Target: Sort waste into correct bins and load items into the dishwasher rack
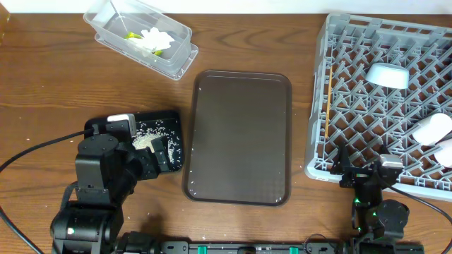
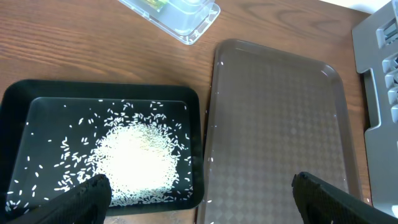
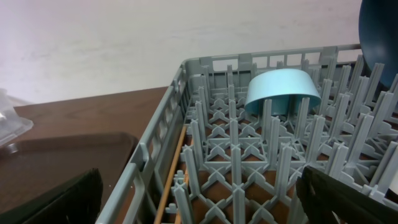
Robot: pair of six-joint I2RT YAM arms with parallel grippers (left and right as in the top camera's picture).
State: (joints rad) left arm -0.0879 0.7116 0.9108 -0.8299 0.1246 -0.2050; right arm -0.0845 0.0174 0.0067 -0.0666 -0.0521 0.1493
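The clear tub (image 1: 113,20) at the back left holds a crumpled white tissue (image 1: 152,39) and a yellow-green wrapper (image 1: 131,34). The black tray (image 2: 12,99) holds a heap of white rice (image 2: 134,158). The grey rack (image 1: 353,42) on the right holds an upturned pale green cup (image 3: 280,90), a white rounded dish (image 1: 432,128), a blue bowl (image 3: 380,31) and chopsticks (image 3: 171,180) along its left wall. My left gripper (image 2: 202,202) is open and empty above the gap between the black tray and the brown tray. My right gripper (image 3: 199,202) is open and empty at the rack's near left corner.
A brown serving tray (image 1: 240,137) lies between the black tray and the rack. A few loose rice grains lie on the wooden table (image 1: 42,85) around the black tray. Both arm bases stand at the table's front edge.
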